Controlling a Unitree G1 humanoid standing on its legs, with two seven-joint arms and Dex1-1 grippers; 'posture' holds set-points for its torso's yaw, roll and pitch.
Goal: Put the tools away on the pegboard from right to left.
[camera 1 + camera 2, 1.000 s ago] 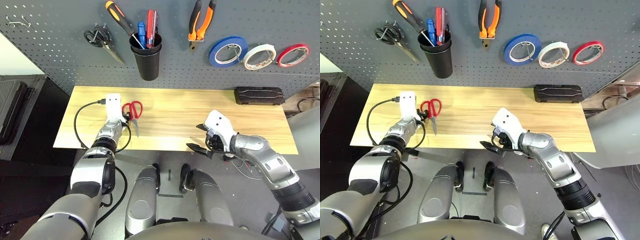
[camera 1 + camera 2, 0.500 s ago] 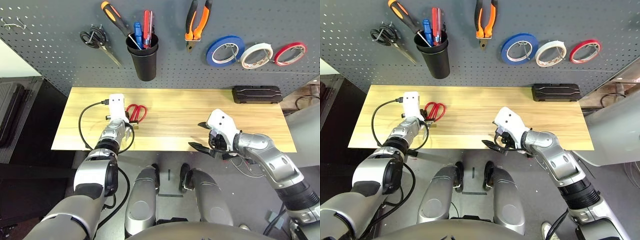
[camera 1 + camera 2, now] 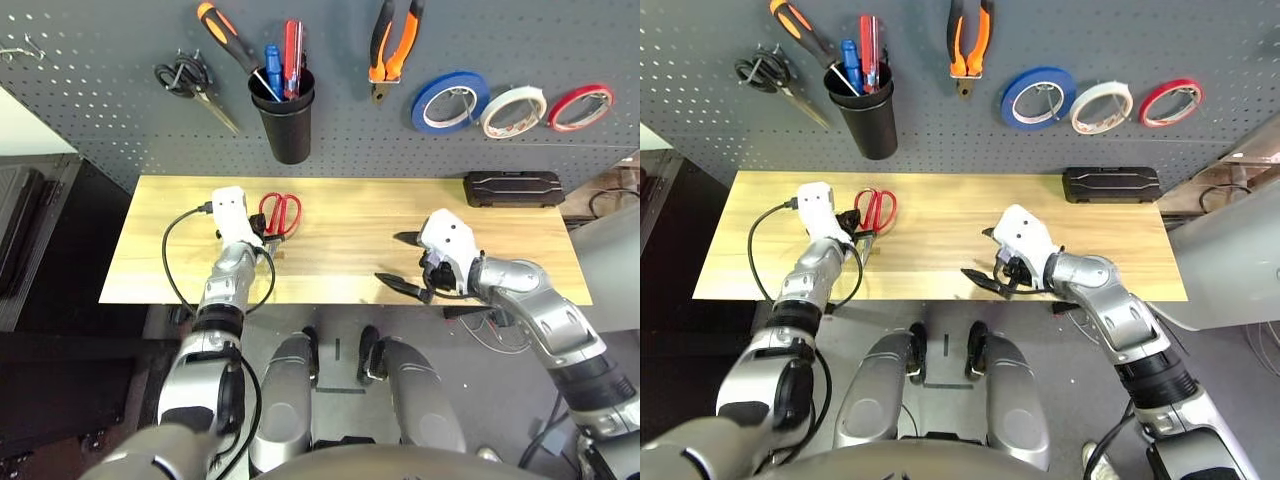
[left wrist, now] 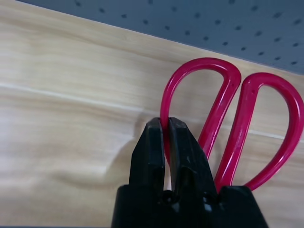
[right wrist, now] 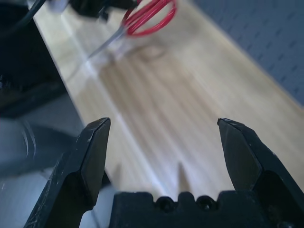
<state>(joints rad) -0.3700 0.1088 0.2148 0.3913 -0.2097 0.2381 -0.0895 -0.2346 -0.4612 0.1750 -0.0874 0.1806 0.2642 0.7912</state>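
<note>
Red-handled scissors (image 4: 228, 118) sit in the left gripper (image 4: 166, 130): both black fingers pinched tight on one red handle loop, the second loop free just beside the fingers. From the head camera the scissors (image 3: 279, 213) lie over the left part of the wooden tabletop (image 3: 340, 260), blades trailing back under the gripper (image 3: 262, 232); whether they touch the wood, cannot tell.

Right gripper (image 3: 405, 263) at the near edge of the tabletop, fingers spread wide, nothing between them. Its wrist view looks across bare wood between the two fingertips (image 5: 97, 137) toward the scissors (image 5: 147, 16) well beyond.

Past the right gripper, by the back edge of the tabletop: a black case (image 3: 515, 188), lying flat.

Farthest, the pegboard (image 3: 100, 110). Hung or stowed on it, right to left: red tape roll (image 3: 579, 107), white tape roll (image 3: 514, 111), blue tape roll (image 3: 455, 102), orange-and-black pliers (image 3: 394, 45), a black cup (image 3: 287, 115) holding an orange-and-black screwdriver (image 3: 228, 34) with blue and red tools beside it, then black-handled scissors (image 3: 190, 82). Bare hook (image 3: 30, 46) at the far left of the board.
</note>
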